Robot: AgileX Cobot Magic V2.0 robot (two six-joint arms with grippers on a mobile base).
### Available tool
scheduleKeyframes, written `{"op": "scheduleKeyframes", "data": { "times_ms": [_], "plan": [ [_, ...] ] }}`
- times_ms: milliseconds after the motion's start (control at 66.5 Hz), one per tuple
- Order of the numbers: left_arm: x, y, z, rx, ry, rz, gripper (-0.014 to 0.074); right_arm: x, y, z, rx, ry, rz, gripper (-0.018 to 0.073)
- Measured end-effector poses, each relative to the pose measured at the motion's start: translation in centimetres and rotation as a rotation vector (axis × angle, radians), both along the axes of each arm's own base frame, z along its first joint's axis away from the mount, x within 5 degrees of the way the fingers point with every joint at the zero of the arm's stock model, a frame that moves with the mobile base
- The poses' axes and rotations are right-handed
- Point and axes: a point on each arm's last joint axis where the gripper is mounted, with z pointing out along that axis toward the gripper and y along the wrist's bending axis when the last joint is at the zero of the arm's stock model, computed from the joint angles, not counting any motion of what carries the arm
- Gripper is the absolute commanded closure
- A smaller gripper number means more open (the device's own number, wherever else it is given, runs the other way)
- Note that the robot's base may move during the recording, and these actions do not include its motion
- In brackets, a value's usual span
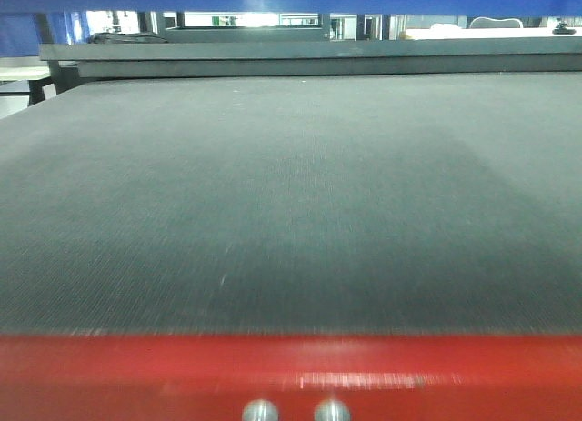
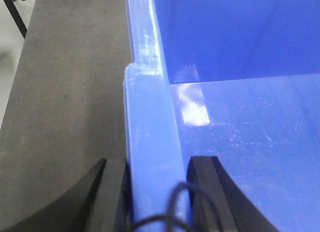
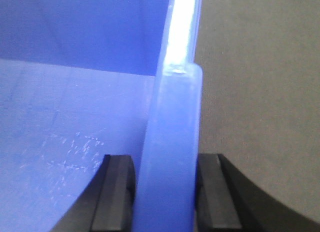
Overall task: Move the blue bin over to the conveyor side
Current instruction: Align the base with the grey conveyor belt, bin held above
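The blue bin [image 2: 150, 157] lies between both arms over the counter [image 2: 65, 117]; left jaws grip its left wall rim, right jaws the opposite rim. Each rim runs straight ahead from its jaws; neither arm is nearer, so both should travel together.

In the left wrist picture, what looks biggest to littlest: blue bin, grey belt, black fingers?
1. blue bin
2. grey belt
3. black fingers, even though closest to the camera
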Motion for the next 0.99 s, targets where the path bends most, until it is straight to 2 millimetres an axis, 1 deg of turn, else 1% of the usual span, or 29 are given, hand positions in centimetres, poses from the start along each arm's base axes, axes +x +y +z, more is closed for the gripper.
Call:
{"op": "scheduleKeyframes", "data": {
  "times_ms": [993],
  "plan": [
    [0.00,0.02,0.00,0.002,0.000,0.001,0.0610,0.00,0.01,0.00,0.001,0.001,0.001,0.0628]
  ]
}}
